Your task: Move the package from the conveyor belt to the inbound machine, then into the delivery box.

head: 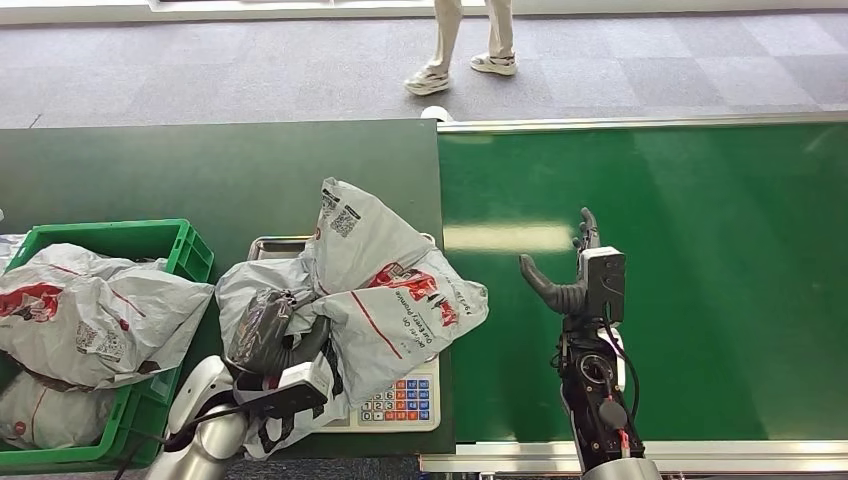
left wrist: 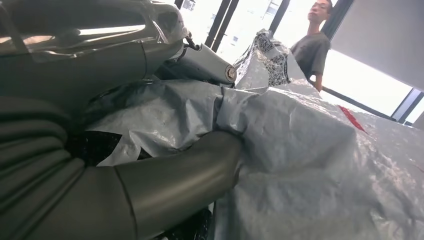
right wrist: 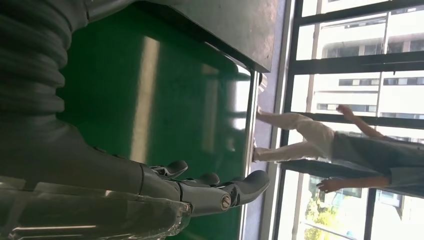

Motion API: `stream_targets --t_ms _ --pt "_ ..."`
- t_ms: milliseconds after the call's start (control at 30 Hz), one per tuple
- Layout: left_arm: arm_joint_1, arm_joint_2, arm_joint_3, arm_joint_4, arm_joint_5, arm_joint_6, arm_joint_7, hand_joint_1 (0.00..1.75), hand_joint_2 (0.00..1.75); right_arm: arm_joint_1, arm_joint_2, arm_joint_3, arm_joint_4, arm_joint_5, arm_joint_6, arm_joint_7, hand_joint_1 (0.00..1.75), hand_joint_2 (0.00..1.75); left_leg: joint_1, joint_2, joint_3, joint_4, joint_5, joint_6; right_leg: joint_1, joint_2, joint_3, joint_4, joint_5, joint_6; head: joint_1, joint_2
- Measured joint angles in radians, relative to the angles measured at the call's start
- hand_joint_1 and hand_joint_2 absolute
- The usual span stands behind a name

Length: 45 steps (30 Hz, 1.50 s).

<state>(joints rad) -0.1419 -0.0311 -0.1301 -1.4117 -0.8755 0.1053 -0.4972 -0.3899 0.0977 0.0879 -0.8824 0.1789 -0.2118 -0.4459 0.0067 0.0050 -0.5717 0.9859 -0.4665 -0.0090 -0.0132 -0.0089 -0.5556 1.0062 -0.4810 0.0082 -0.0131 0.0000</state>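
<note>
While grey bags are filling the green crate (head: 190, 250), the left hand (head: 268, 335) is gripping the package (head: 385, 290) lying on the scale (head: 405, 400); the right hand (head: 570, 275) is hovering over the conveyor belt (head: 720, 260), fingers spread, holding nothing.

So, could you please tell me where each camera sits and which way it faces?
Head view: high on the body, looking down at the conveyor belt, package and both arms.
Left wrist view: behind the left hand, facing the package it grips.
Right wrist view: behind the right hand, facing across the belt.
Shared: a person shows in all three.
</note>
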Motion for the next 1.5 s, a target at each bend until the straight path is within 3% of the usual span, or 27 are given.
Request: stream_targets --t_ms 200,333,433,567,633,833,967,1133,1500 --pt "0.001 -0.004 0.000 -0.002 0.017 0.018 -0.019 1.75 0.00 0.000 0.000 -0.001 0.000 0.000 0.001 -0.002 0.00 1.75 0.000 0.000 0.000 0.000 0.000 0.000 0.000 0.000 0.000 0.000 0.000 0.000 0.000 0.000" --pt "0.002 -0.018 0.003 -0.035 0.095 0.109 -0.099 1.75 1.75 -0.003 0.001 -0.001 0.000 0.000 0.002 -0.009 0.00 1.75 0.000 0.000 -0.001 0.000 0.000 0.000 0.000 0.000 0.000 0.000 0.000 0.000 0.000 0.000" --pt "0.003 -0.032 0.008 -0.086 0.159 0.237 -0.164 1.75 1.75 -0.009 0.003 -0.001 0.002 -0.002 0.008 -0.019 0.00 1.75 0.000 0.000 -0.001 0.000 0.000 0.000 0.000 0.000 0.000 0.000 0.000 0.000 0.000 0.000" --pt "0.013 -0.034 0.000 -0.169 0.139 0.510 -0.197 1.75 1.75 -0.012 0.004 -0.001 0.008 -0.012 0.013 -0.034 0.00 1.75 0.000 0.000 -0.001 0.000 0.000 0.000 0.000 0.000 -0.001 0.000 0.000 0.000 0.000 0.000" --pt "0.030 -0.040 0.001 -0.227 0.099 0.568 -0.197 1.75 1.75 -0.007 0.004 -0.001 0.009 -0.020 0.013 -0.042 0.00 1.75 0.000 0.000 -0.001 0.000 0.000 0.000 0.000 0.000 -0.001 0.000 0.000 0.000 0.000 0.000" --pt "0.058 -0.101 0.068 -0.483 -0.077 0.577 -0.197 1.75 1.75 0.034 -0.001 -0.001 0.010 -0.038 0.010 -0.056 0.00 1.75 0.000 0.000 -0.002 0.000 0.000 0.000 0.000 0.000 -0.002 0.000 0.000 0.000 0.000 0.000" --pt "0.059 -0.131 0.114 -0.595 -0.075 0.577 -0.197 1.75 1.75 0.048 -0.003 0.001 0.009 -0.043 0.003 -0.054 0.00 1.75 0.000 0.000 -0.002 0.000 0.000 0.000 0.000 0.000 -0.002 0.000 0.000 0.000 0.000 0.000" --pt "0.059 -0.157 0.180 -0.665 -0.043 0.577 -0.197 1.75 1.75 0.054 -0.003 0.007 0.008 -0.046 -0.003 -0.043 0.00 1.75 0.000 0.000 -0.002 0.000 0.000 0.000 0.000 0.000 -0.002 0.000 0.000 0.000 0.000 0.000" --pt "0.037 -0.203 0.364 -0.692 -0.197 0.577 -0.197 1.75 1.75 0.090 -0.006 0.011 -0.032 -0.024 -0.005 -0.019 0.00 1.75 0.000 0.000 -0.002 0.000 0.000 0.000 0.000 0.000 -0.002 0.000 0.000 0.000 0.000 0.000"
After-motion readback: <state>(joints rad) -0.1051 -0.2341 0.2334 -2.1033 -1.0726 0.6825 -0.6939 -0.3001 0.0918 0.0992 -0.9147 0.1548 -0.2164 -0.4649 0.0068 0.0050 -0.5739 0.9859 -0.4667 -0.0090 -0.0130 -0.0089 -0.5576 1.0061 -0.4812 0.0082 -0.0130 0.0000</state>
